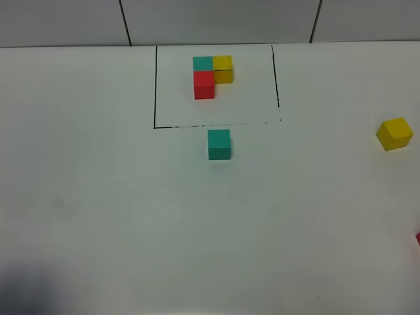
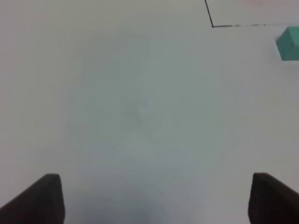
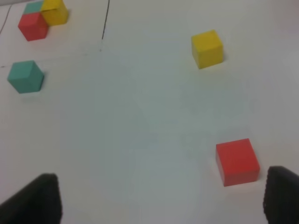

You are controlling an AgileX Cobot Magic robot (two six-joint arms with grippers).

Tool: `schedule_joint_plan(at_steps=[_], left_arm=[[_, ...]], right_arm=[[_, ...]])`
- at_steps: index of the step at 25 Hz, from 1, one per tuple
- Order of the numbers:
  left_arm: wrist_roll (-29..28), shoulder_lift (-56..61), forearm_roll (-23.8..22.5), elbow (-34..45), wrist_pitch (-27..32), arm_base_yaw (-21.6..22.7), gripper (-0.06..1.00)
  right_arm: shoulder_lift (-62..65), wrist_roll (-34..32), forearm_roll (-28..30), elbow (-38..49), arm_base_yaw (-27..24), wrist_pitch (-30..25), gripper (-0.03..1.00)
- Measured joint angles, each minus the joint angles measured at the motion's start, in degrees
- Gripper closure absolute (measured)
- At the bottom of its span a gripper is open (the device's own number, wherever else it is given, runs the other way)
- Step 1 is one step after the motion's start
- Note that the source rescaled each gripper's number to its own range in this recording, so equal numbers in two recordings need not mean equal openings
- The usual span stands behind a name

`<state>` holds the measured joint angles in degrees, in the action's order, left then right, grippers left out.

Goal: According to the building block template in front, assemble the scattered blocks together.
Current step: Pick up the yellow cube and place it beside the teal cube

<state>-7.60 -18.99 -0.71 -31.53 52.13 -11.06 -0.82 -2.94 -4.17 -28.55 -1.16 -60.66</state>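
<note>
Right up close is the left gripper [image 2: 155,189]: two dark, matte, wedge-shaped tips, jaws wide apart, with only the smooth white tabletop [image 1: 98,197] between them. The right gripper [image 3: 159,191] looks the same, with dark blunt tips and jaws spread, holding nothing. The red cube [image 3: 237,161] sits well below and beyond its tips, not touching. That cube is plain, crisp-edged and matte, flat on the tabletop; the high view catches only a sliver of it at the right edge. Further out on the right is the yellow cube [image 1: 394,134], same size, turned a little askew. In the middle, the teal cube [image 1: 219,144] sits square, just outside the near line of the black drawn frame [image 1: 155,85], a thin outline whose near line is slightly broken. Inside the frame, toward the far side, is the template [image 1: 212,75]: three cubes touching in an L, with teal at the corner, yellow to its right and red in front of it. The three loose cubes lie well apart from one another.
</note>
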Motion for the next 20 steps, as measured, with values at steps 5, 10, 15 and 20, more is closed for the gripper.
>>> schedule_joint_plan(at_steps=[5, 10, 15, 20], left_arm=[[3.6, 9.1, 4.2, 1.7, 0.3, 0.0, 0.2], [4.6, 15.3, 4.9, 1.7, 0.7, 0.0, 0.2], [4.6, 17.1, 5.1, 1.7, 1.8, 0.0, 0.2], [4.6, 17.1, 5.3, 1.7, 6.3, 0.0, 0.2]], right_arm=[[0.0, 0.0, 0.0, 0.0, 0.0, 0.0, 0.22], [0.0, 0.0, 0.0, 0.0, 0.0, 0.0, 0.22], [0.0, 0.0, 0.0, 0.0, 0.0, 0.0, 0.22], [0.0, 0.0, 0.0, 0.0, 0.0, 0.0, 0.22]])
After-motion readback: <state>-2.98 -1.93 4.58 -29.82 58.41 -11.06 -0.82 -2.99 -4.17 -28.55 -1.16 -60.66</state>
